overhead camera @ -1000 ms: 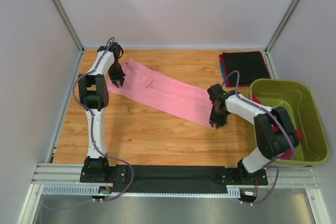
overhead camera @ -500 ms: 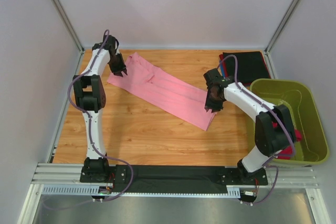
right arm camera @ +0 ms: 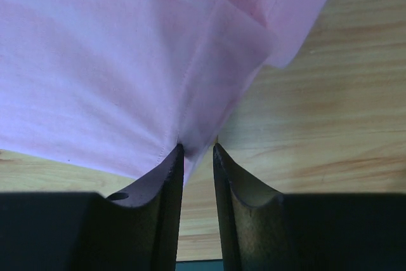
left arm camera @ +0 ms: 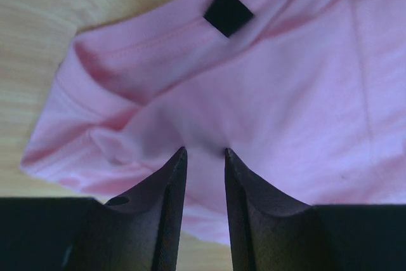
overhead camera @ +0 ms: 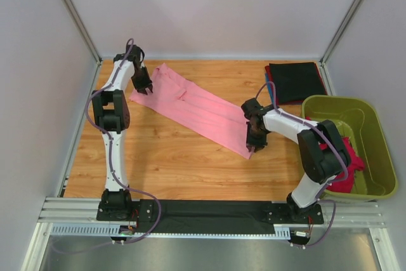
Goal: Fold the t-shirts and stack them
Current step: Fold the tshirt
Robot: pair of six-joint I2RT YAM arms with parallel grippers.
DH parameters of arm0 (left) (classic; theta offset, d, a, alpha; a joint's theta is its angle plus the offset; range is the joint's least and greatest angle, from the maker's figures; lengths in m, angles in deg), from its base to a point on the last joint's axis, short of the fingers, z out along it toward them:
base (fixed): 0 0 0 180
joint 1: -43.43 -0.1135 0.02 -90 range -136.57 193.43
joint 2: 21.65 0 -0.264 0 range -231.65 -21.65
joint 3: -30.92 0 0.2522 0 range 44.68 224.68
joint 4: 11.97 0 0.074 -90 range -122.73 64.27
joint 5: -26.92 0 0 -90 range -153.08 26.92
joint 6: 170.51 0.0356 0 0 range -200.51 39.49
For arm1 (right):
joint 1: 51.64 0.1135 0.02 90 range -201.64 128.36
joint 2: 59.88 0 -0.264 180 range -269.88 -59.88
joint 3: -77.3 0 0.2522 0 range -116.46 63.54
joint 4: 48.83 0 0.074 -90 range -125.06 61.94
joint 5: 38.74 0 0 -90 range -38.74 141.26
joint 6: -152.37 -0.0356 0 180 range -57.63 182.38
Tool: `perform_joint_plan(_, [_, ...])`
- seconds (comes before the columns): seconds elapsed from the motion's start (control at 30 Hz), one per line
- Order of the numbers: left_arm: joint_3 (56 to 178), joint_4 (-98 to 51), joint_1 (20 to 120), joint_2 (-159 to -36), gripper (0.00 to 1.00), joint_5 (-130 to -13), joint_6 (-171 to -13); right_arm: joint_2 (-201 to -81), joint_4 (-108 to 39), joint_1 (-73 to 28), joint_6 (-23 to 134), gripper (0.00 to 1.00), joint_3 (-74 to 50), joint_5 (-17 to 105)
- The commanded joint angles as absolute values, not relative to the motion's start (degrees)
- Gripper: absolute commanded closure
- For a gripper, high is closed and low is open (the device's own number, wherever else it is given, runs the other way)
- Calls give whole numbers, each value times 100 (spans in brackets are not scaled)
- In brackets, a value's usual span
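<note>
At upper left of the overhead view, my left gripper [overhead camera: 145,89] hovers just above the collar end of the pink shirt [overhead camera: 196,109]. The shirt stretches diagonally across the table [overhead camera: 165,157] to centre right, where my right gripper [overhead camera: 252,146] is open at its hem. Folded shirts [overhead camera: 295,80], black on top, lie at upper right, beside the green tub [overhead camera: 336,99].

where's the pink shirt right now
In the top view the pink t-shirt lies diagonally across the table, far-left end at the left gripper, near-right end at the right gripper, left of the green tub.
</note>
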State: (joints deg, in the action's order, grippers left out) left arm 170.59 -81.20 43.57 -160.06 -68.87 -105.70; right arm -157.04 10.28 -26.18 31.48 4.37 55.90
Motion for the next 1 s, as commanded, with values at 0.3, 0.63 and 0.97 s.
perform_joint_plan(0.3, [18134, -6857, 3684, -17238, 59, -8116, -11590, -15436, 1248, -1236, 1590, 73, 607, 5760])
perform_joint_plan(0.63, [17407, -5931, 3605, -15737, 45, -9297, -11725, -15050, 2452, -540, 1587, 68, -773, 5925])
perform_joint_plan(0.97, [14438, -6555, 4332, -13462, 47, -8893, -11593, -15303, 1882, -2042, 3230, 67, -1107, 5837])
